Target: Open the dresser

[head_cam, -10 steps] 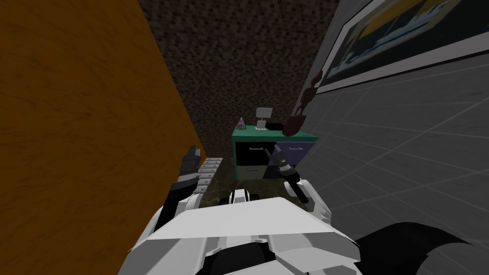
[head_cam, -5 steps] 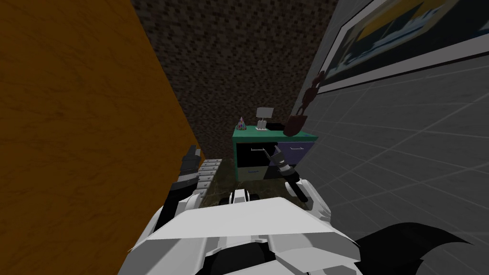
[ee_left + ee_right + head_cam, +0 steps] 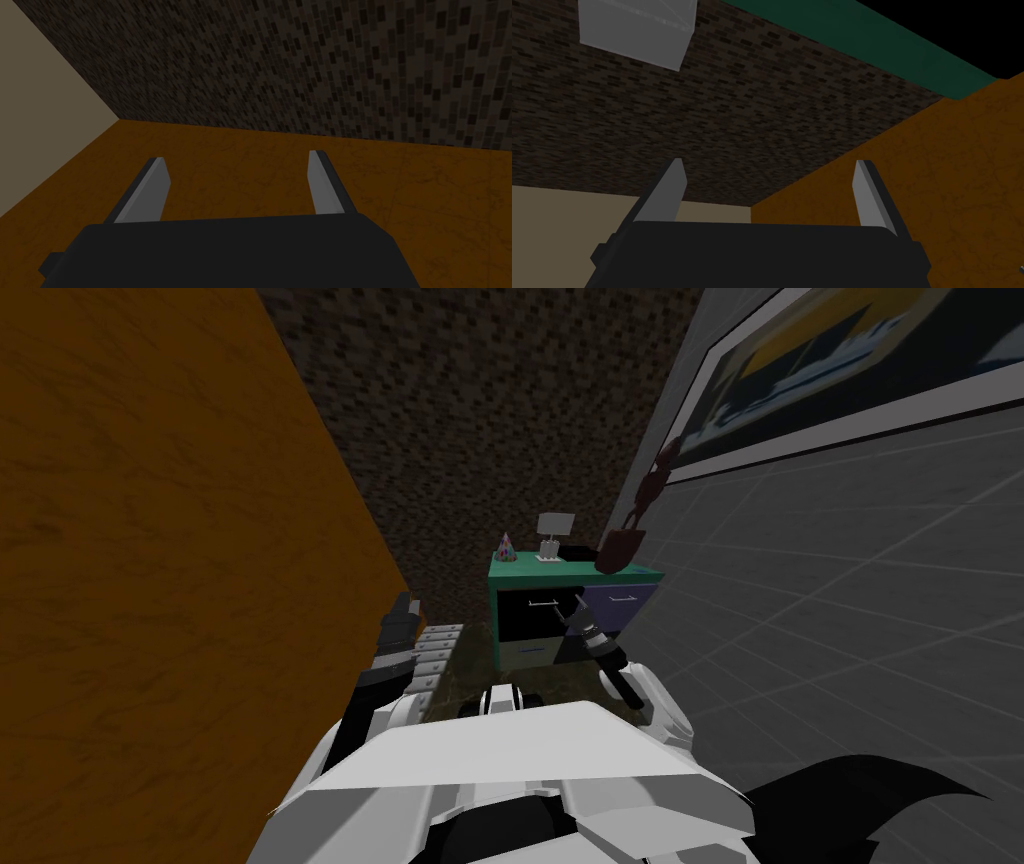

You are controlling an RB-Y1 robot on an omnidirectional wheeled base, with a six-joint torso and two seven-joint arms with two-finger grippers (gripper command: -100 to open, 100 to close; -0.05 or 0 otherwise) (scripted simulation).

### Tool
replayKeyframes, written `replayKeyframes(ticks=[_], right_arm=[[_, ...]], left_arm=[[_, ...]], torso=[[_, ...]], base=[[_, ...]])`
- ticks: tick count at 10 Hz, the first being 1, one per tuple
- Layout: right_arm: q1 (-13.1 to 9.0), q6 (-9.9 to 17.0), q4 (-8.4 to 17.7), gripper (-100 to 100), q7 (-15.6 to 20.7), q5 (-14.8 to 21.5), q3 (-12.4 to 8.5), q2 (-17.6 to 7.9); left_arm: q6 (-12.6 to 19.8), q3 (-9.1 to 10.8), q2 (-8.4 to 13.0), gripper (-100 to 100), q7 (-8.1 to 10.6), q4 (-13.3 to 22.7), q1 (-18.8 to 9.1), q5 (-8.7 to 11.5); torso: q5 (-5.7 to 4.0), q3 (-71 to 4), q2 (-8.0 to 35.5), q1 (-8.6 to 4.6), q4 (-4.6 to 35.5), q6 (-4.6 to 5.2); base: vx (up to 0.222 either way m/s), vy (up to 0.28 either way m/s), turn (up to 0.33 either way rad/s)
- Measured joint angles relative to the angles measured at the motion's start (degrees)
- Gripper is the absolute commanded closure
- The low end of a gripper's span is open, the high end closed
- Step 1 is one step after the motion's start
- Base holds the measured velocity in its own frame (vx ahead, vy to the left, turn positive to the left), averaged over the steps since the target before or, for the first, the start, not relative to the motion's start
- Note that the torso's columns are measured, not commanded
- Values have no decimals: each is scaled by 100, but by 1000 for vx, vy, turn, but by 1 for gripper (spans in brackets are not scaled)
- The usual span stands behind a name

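R gripper (image 3: 769, 167): fingers spread approx. full width, nothing held. Pos.: at the dresser (image 3: 575, 574) front, just beside the bar handle (image 3: 543, 603) of its dark upper-left drawer. L gripper (image 3: 235, 160): spread, empty, well left of the dresser, near the orange wall (image 3: 180, 568). Handling (est.): rigid carcass, drawer slides straight. Grip the thin handle mid-span and pull level.

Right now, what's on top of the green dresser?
On the dresser stand a small colourful cone, a white lamp-like thing and a dark brown pot. The pot covers whatever lies behind it.
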Motion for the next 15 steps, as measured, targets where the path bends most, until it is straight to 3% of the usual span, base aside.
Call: replayKeyframes(ticks=[9, 15], right_arm=[[-151, -231, 553, -100, 1251, 756, -312, 83], [-291, -389, 976, -100, 2109, 1296, -524, 311]], left_arm=[[0, 0, 0, 0, 0, 0, -1, 0], [0, 0, 0, 0, 0, 0, 0, 0]], torso=[[0, 0, 1, -3, 0, -2], [2, 0, -1, 5, 0, 0]], base=[[47, 67, -68], [45, 68, -66]])
